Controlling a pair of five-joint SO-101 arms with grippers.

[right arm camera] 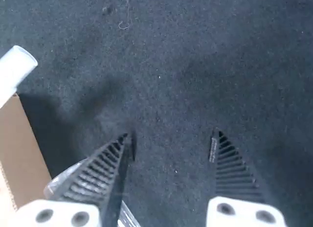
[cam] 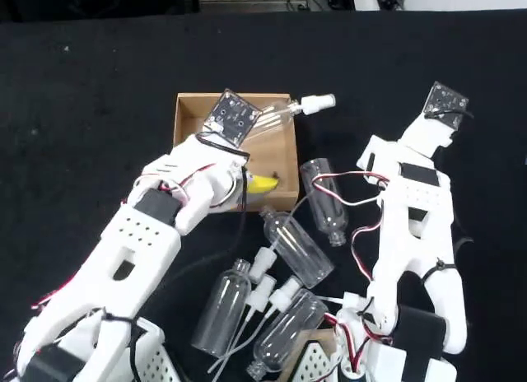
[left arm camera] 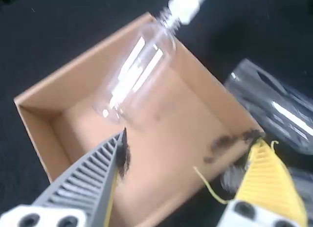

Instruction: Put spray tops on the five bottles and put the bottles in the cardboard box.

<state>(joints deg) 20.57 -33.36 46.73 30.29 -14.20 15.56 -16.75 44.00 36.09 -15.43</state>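
The cardboard box (cam: 191, 112) (left arm camera: 58, 92) stands at mid table. One clear bottle (left arm camera: 134, 75) with a white spray top (cam: 317, 103) lies in it, neck propped over the far right corner. My left gripper (left arm camera: 188, 156) hangs open above the box floor, holding nothing; its yellow finger (cam: 265, 183) shows near the box's front right corner. Three clear bottles (cam: 323, 199) (cam: 298, 249) (cam: 222, 306) lie on the cloth in front of the box and one more beside its right side. My right gripper (right arm camera: 171, 139) is open over bare black cloth to the right of the box.
Loose white spray tops (cam: 263, 267) (cam: 284, 293) with thin tubes lie among the bottles. The right arm (cam: 412, 201) stretches along the right side. In the right wrist view a box corner (right arm camera: 17, 153) and a bottle (right arm camera: 68, 180) sit beside one finger.
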